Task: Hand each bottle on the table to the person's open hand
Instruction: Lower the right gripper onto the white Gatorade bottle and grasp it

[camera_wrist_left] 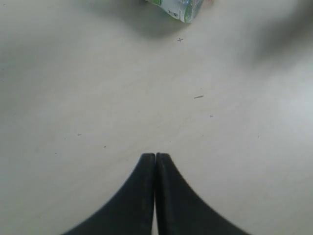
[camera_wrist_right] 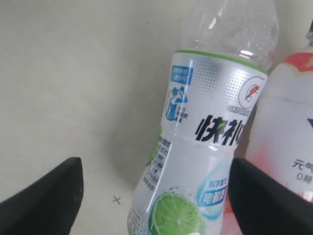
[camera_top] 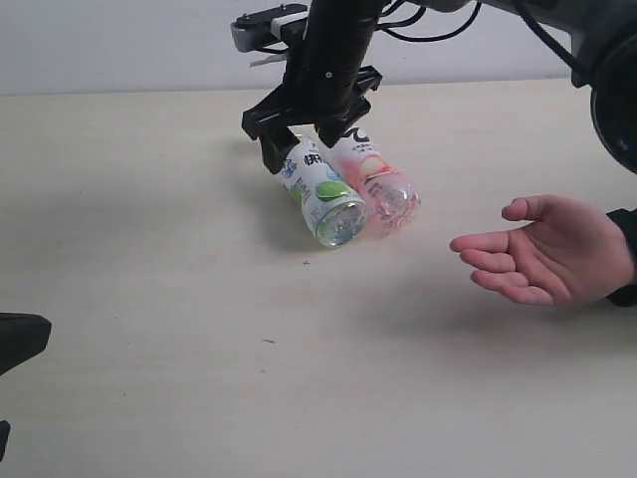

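Lime-green-labelled bottle [camera_top: 323, 192] lies on the surface [camera_top: 149, 299] at upper centre, against the pink bottle [camera_top: 383, 184]. Right fingers [camera_wrist_right: 44, 205] straddle it, spread, grasp pending; left fingers [camera_wrist_left: 142, 196] are pressed together. Next seems to call for closing on it alone, then carrying it to the open hand [camera_top: 552, 249] at right

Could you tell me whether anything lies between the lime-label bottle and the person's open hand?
Yes: the pink bottle lies right beside the lime-label bottle, on the side toward the open hand. Beyond it, only bare table shows up to the hand.
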Robot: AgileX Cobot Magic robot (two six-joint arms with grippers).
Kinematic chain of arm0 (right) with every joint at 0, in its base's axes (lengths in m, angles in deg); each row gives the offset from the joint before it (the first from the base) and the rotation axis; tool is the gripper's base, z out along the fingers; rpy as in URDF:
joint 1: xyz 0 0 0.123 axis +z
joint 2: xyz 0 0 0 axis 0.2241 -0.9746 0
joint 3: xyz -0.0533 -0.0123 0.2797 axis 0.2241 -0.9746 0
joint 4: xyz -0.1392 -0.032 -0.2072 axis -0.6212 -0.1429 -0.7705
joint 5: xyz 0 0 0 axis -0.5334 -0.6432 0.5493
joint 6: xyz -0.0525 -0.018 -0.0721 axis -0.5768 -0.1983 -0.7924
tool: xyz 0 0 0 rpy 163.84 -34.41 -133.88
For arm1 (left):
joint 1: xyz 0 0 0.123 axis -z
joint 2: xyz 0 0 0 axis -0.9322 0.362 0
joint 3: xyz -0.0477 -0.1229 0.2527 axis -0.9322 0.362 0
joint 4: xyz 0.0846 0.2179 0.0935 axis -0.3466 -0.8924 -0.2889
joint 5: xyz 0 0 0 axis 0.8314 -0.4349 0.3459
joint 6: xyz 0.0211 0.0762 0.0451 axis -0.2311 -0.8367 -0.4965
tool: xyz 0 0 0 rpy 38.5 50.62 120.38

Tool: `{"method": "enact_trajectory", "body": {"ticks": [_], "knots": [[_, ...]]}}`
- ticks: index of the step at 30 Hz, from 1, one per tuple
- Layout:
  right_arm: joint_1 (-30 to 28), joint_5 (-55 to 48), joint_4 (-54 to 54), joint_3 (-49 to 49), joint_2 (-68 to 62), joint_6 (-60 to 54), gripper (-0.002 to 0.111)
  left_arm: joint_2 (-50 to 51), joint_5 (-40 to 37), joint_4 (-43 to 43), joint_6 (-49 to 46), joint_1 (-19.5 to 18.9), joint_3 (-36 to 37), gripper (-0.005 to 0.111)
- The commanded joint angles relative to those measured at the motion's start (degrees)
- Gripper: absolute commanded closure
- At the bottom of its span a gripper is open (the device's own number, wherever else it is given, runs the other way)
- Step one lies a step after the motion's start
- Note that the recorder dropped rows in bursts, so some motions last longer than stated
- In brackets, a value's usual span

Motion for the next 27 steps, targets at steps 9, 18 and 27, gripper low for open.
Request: {"method": "enact_trajectory", "body": {"ticks": [9,18,27], "knots": [[0.1,3.6,-2.3,0.6,-3.5,2.0,0.03,-0.5,0.2,-0.4,0.4,0.3,0.2,0.104],[0.1,6.3,-2.2,0.6,-3.7,2.0,0.03,-0.5,0.2,-0.4,0.4,0.3,0.2,0.104],[0.1,5.8,-2.2,0.6,-6.0,2.1,0.03,-0.5,0.2,-0.4,0.4,0.3,0.2,0.104]]}}
